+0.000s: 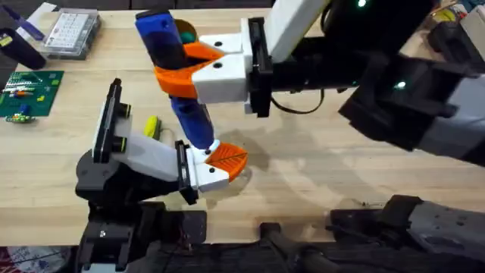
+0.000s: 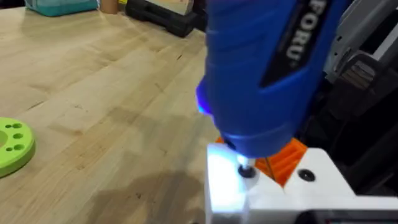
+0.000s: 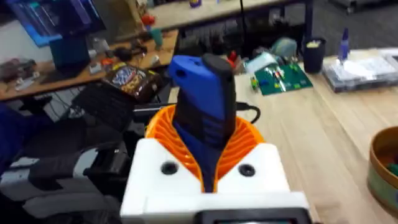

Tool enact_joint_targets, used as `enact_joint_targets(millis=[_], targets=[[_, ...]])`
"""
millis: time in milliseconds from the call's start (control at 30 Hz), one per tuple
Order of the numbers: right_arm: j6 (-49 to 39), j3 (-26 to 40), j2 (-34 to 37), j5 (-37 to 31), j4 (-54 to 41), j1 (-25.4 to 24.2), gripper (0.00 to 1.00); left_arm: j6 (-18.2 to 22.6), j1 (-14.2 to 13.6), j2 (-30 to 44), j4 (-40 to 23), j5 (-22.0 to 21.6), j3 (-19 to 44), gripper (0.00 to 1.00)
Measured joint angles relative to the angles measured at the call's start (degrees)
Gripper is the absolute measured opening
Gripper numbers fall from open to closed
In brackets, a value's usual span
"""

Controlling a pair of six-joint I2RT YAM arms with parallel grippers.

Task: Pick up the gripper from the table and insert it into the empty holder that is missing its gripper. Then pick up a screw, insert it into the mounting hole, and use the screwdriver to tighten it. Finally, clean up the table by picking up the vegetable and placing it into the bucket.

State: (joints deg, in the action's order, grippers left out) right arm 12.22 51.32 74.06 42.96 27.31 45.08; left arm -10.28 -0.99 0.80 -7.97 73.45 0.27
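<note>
The thick blue screwdriver (image 1: 173, 64) stands tilted, tip down on the holder's (image 1: 163, 159) white block. The right gripper (image 1: 186, 67) clamps its handle. The left gripper is closed.

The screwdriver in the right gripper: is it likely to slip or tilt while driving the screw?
The screwdriver looks rigid and bulky, probably top-heavy. The right gripper clamps its upper handle between ribbed orange pads, so slipping seems unlikely. With its tip on the holder, it already stands slanted; sideways tilt seems the bigger risk.
</note>
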Motion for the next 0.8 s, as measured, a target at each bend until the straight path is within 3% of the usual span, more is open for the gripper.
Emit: enact_joint_targets(millis=[100,300,800], targets=[[2.20,-1.35,1.01,0.50,6.35,0.14,0.055,0.30,0.07,-0.10,0.20,-0.83,0.00,0.012],[3.49,0.06,1.32,2.87,5.49,-1.27,0.055,0.88,0.17,-0.13,0.48,-1.80,0.00,0.012],[4.00,15.46,2.41,4.71,-2.89,-5.53,0.056,1.28,0.17,-0.17,0.57,-2.37,0.00,0.012]])
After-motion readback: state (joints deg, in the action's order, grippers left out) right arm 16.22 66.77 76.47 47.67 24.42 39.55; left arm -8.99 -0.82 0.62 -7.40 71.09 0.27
